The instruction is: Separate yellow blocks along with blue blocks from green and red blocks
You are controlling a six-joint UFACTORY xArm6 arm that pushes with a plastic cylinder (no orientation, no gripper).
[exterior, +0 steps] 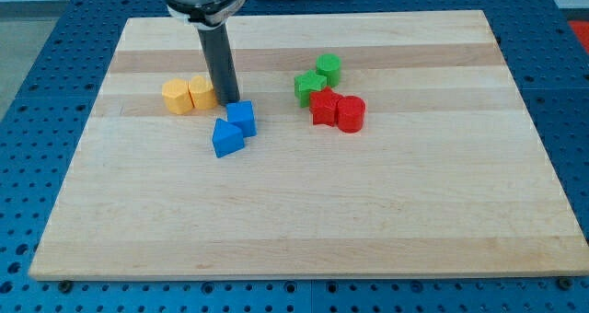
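Observation:
My tip (227,102) stands left of the board's middle, touching or just behind the blue cube (242,117) and right beside the yellow block (202,92). A second yellow block, hexagonal, (177,96) sits to its left. A blue wedge-shaped block (226,138) lies just below-left of the blue cube, touching it. To the right is a separate cluster: a green star-shaped block (309,86), a green cylinder (329,69), a red star-shaped block (324,107) and a red cylinder (351,114), all close together.
The wooden board (304,221) lies on a blue perforated table (37,120). The arm's dark rod (219,60) rises from the tip to the view's top.

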